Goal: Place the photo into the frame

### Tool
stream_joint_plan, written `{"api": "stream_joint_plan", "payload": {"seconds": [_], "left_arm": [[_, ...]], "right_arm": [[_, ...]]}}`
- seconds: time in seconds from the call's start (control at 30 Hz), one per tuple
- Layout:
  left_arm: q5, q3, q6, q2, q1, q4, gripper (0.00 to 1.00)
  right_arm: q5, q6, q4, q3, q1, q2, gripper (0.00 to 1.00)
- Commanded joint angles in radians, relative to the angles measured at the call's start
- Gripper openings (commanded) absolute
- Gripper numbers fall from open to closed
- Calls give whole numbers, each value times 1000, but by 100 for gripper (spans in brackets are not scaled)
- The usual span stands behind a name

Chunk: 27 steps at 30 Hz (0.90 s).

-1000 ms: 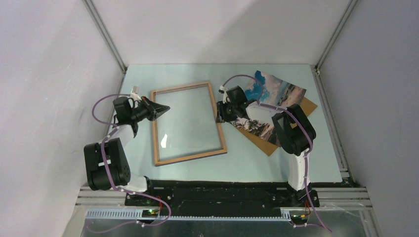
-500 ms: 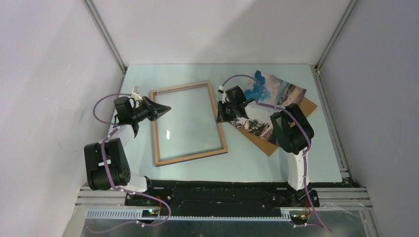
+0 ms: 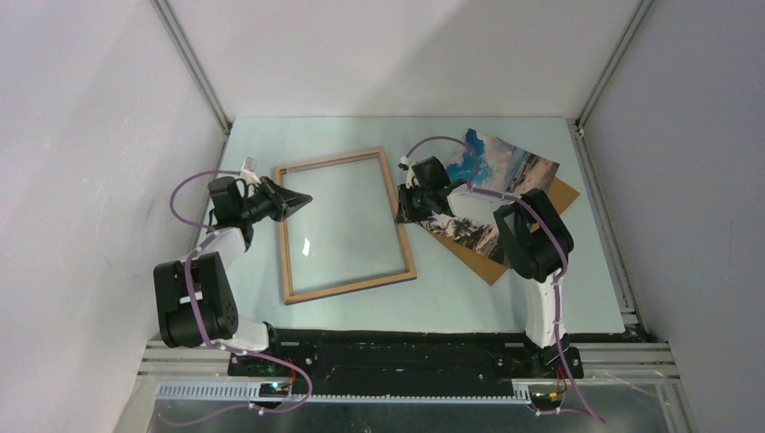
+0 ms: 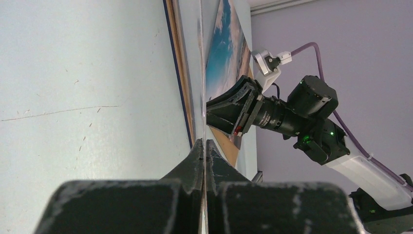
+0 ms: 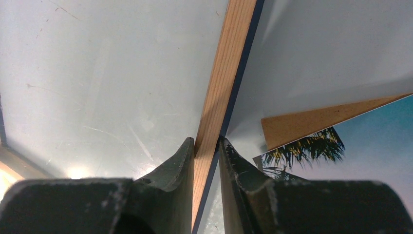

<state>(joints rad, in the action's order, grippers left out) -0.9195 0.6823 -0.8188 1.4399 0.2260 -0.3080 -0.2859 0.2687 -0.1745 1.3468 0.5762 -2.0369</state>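
The frame (image 3: 347, 287) lies wood-brown face up in the middle of the table, with a glare on the clear pane held above it. My right gripper (image 3: 401, 212) is shut on its right rail (image 5: 226, 73), one finger on each side and touching it. The photo (image 3: 505, 167), a beach print with palms and blue sky, lies at the back right, partly under the right arm. My left gripper (image 3: 307, 197) is shut, its tips (image 4: 204, 142) over the frame's opening. They pinch the clear pane.
A brown backing board (image 3: 487, 263) lies under the photo, its corner showing in the right wrist view (image 5: 311, 124). White walls with metal rails (image 3: 194, 72) close in the table on three sides. Purple cables loop over both arms.
The right gripper's jaws have narrowed onto the frame's right rail. Both arms and the frame stay where they were.
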Motion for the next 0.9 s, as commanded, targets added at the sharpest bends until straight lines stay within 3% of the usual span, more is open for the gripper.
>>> {"api": "stream_joint_plan", "payload": {"seconds": [0.0,0.87], "left_arm": [[-22,-11,42,-33,-13,5,0],[21,21,150,-4,-14,159,0]], "right_arm": [[-10,-8,10,40,-5,4,18],[-13,6,3,46,-18,2,13]]}}
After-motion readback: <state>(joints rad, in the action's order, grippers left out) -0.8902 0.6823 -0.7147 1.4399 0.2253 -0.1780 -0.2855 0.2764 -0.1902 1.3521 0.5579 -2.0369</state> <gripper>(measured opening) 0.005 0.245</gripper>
